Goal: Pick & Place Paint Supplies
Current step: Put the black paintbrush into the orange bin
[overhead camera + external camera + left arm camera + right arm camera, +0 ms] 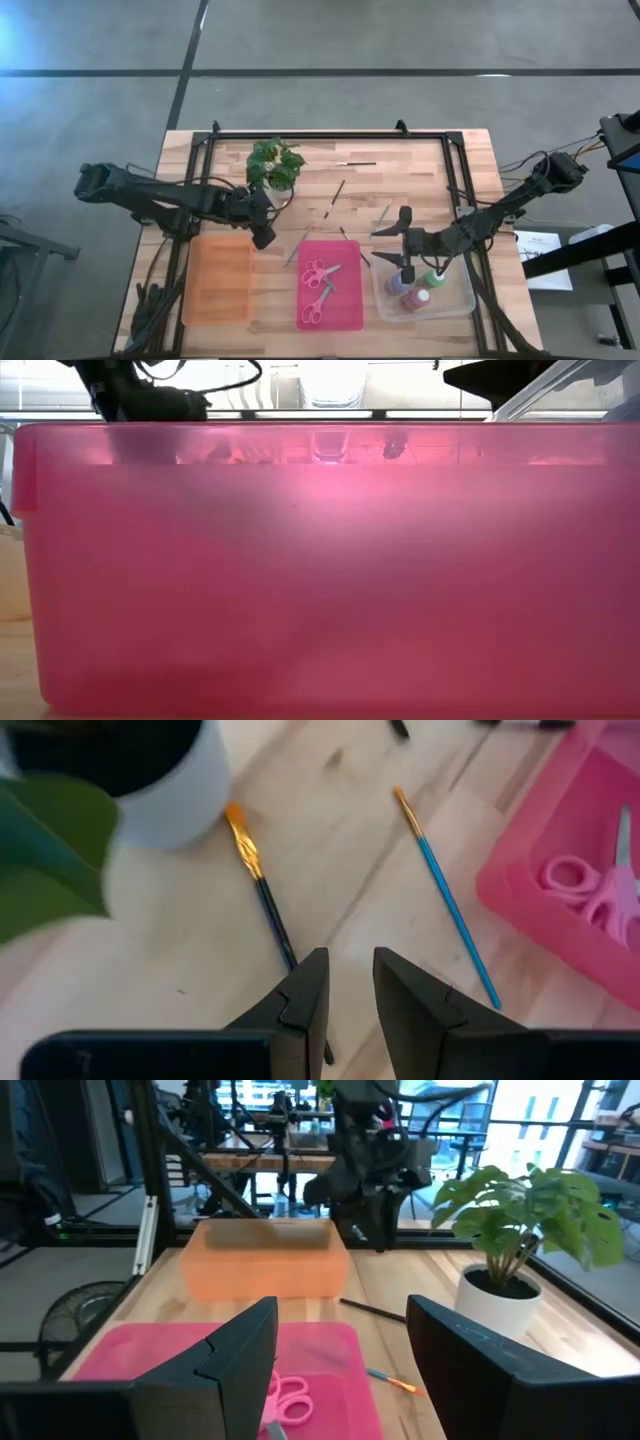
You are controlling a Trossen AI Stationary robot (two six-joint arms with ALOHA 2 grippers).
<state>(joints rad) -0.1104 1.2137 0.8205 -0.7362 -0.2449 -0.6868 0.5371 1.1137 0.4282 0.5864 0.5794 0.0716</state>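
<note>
A grey floor with dark seams surrounds a light wooden worktop framed by black rails. Three bins stand in a row along its near edge: an orange bin on the left, a pink bin in the middle and a clear bin on the right.

Two pink-handled scissors lie inside the pink bin. Paint bottles stand in the clear bin, among them a green-capped bottle and a red-capped bottle.

A potted plant in a white pot stands on the far left part of the worktop. Brushes lie loose on the bare wood: one thin brush at the far centre, a dark-handled brush right of the plant, and a blue-handled brush just left of the pink bin. A dark brush with an orange tip lies near the plant pot.

The left gripper hangs over the worktop between the plant and the orange bin, above the handle end of the orange-tipped brush; its jaws stand narrowly apart and hold nothing. The right gripper is over the far left corner of the clear bin, jaws spread wide and empty.

The low view is filled by the pink bin's translucent wall.
</note>
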